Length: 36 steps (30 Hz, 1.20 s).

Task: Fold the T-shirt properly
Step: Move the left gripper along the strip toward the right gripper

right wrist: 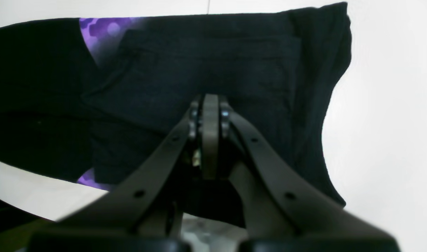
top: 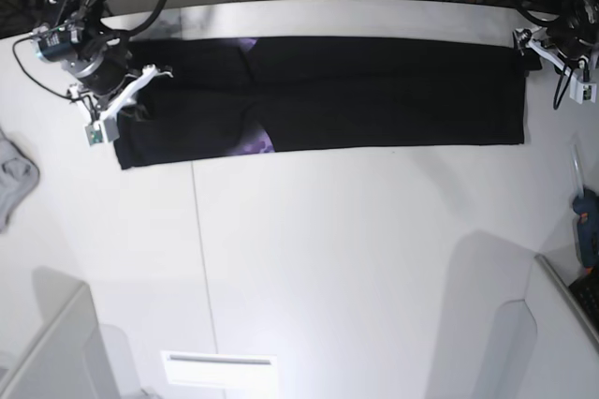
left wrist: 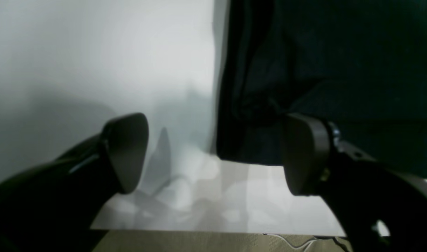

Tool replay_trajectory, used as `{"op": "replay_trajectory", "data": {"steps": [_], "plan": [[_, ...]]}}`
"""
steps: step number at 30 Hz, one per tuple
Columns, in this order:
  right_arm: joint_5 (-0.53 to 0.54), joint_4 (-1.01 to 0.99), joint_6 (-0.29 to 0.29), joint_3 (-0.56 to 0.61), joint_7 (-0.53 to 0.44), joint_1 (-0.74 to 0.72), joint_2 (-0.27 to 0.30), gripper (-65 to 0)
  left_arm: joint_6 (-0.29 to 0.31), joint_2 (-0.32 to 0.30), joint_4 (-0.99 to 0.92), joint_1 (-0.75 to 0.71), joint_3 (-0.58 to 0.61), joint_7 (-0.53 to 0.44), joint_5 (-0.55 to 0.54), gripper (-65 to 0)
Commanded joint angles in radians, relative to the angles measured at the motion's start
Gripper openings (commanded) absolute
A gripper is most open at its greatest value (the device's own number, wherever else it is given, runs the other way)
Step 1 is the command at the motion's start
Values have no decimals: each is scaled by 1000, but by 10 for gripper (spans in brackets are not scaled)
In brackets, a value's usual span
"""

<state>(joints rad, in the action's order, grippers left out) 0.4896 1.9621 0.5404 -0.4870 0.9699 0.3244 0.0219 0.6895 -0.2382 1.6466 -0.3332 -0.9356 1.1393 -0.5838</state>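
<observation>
The white table (top: 309, 258) carries the black T-shirt (top: 374, 95), folded into a long band along its far edge, with purple print showing near the left end. The right gripper (right wrist: 210, 115) hangs over that end with its fingers pressed together. At the opposite end, the left gripper (left wrist: 213, 154) gapes wide beside the cloth.

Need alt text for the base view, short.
A black T-shirt, folded into a long narrow band, lies across the far side of a white table, with a bit of purple print showing left of centre. The right tool is at its left end, the left tool at its right end. A grey cloth sits at the left edge.
</observation>
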Motion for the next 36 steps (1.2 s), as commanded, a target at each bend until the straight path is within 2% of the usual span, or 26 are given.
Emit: {"op": "replay_trajectory", "data": {"steps": [1,8,11,16,23,25,30,32,33,36], "plan": [[14,20,5,-2,-21,-6,10,-650,8,-20,5,10,-6,-14,-15,-95],[14,20,5,-2,-22,-6,10,-650,9,-14,-69,62,-1,-14,81,-95],[14,20,5,-2,-22,-6,10,-650,9,-14,-70,72,51,-17,89,-95],[14,20,5,-2,-22,-6,10,-650,5,-13,-105,61,129,-117,91,-95],[14,20,7,-2,-22,-6,11,-650,5,-19,-207,67,148,-120,91,-109],[14,20,7,-2,-22,-6,11,-650,5,-19,-207,67,149,-120,91,-186],[14,20,7,-2,-24,-8,10,-650,5,-17,-207,67,149,-120,91,-510],[14,20,7,-2,-24,-8,10,-650,5,-17,-207,67,149,-120,91,-615],[14,20,7,-2,-24,-8,10,-650,5,-19,-207,67,149,-120,91,-650],[14,20,7,-2,-24,-8,10,-650,5,-19,-202,67,149,-120,91,-650]]}}
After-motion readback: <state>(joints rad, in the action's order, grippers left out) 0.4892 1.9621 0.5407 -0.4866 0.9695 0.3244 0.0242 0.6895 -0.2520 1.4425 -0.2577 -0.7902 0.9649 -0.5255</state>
